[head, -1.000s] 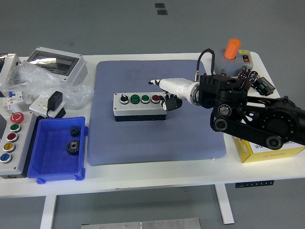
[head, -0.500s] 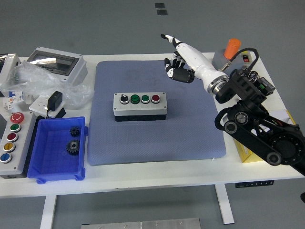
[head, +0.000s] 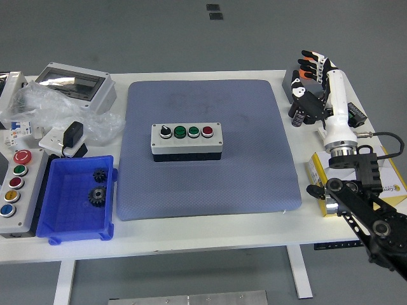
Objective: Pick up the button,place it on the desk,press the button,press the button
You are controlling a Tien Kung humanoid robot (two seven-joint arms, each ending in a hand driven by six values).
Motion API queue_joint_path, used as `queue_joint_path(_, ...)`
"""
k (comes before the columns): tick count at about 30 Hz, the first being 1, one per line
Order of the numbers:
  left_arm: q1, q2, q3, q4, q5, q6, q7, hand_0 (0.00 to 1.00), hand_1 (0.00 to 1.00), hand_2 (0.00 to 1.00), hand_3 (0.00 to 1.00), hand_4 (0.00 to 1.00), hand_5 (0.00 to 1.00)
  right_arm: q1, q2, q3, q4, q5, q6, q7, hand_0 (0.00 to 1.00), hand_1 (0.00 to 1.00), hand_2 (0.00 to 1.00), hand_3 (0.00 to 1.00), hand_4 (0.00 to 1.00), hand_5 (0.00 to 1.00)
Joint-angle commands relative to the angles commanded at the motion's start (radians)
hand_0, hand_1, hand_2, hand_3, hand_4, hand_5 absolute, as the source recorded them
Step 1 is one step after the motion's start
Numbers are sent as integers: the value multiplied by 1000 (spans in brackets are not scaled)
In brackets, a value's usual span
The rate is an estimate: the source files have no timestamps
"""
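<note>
The button box (head: 186, 141) is a grey box with a black knob, two green buttons and a red button in a row. It lies flat in the middle of the blue-grey mat (head: 210, 184). My right hand (head: 311, 86), white with black fingers, is raised over the table's right side, well to the right of the box and apart from it. Its fingers point up, relaxed, and hold nothing. The left arm is out of view.
A blue bin (head: 76, 219) with two gears stands front left, beside a grey panel of coloured buttons (head: 16, 184). A grey enclosure (head: 73, 82), a plastic bag and a black adapter (head: 73, 133) lie at back left. A yellow box (head: 388, 184) sits at right.
My right hand has left the right end of the button box, swung up and back, then moved to the table's right side. The box has not moved.
</note>
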Motion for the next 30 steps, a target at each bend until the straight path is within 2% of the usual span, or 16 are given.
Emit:
queue_joint_path(4,-2,3,0,-1,4,-2,5,630,642,527,606,573,204,-5,17,4,-11,95,0,112,814,773,795,818,669,379)
queue_joint_path(5,-3,3,-1,0,5,-3,5,630,642,527,606,573,204,-5,19,5,-12,112,0,132,814,773,795,818,669,379)
queue_joint_path(6,-4,4,-1,0,6,-3,4,629,642,527,607,572,203,-6,21,6,-12,128,0,152,825,776,799,839,724,439)
queue_joint_path(10,-8,6,4,2,6,-6,4,629,642,527,607,572,203,-14,19,4,-16,187,0,223,825,776,799,839,724,439)
queue_joint_path(11,-7,7,5,3,6,-6,4,629,642,527,607,572,203,-16,19,4,-16,193,0,229,825,776,799,839,724,439)
queue_joint_path(12,-7,7,7,3,5,-7,4,631,642,526,604,571,208,-20,18,5,-15,200,0,236,829,778,801,842,789,524)
queue_joint_path(17,-2,12,11,1,3,-7,11,631,642,526,604,571,208,-49,13,21,-8,215,0,252,829,778,801,842,789,524)
queue_joint_path(18,-1,13,11,1,4,-6,13,631,644,532,605,571,206,-56,12,25,-8,217,0,254,836,783,803,848,827,578)
queue_joint_path(30,3,37,0,-3,8,-2,24,633,642,532,607,573,211,-108,18,63,-5,210,0,249,842,786,807,851,858,611)
